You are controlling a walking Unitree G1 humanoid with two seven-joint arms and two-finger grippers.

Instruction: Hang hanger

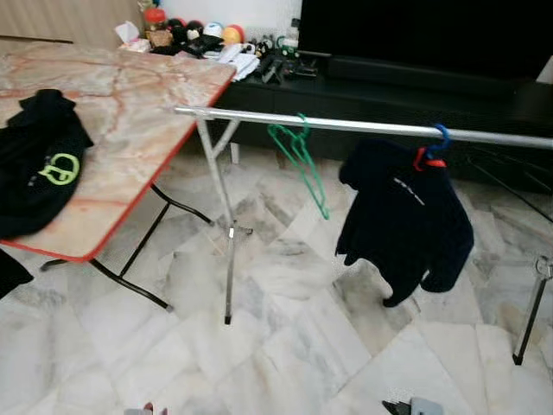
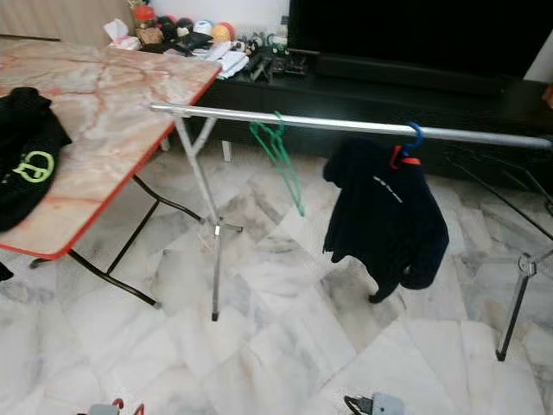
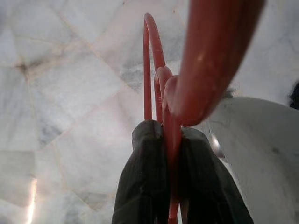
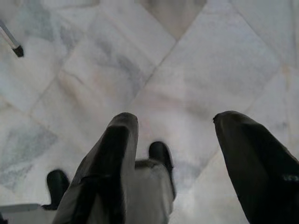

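A white marble floor point(image 1: 285, 346) fills the room, with a marble-topped folding bench point(image 1: 130, 104) at upper left carrying a black garment point(image 1: 39, 160), and a silver clothes rail point(image 1: 363, 127) crossing the frame's upper middle, bearing a green hanger point(image 1: 301, 160) and a dark jacket point(image 1: 406, 220). The left claw point(image 3: 170, 182) is clamped on a red hanger point(image 3: 161, 88), which rises from between its fingers over the floor. The right claw point(image 4: 182, 158) hangs spread wide above the tiles, holding nothing.
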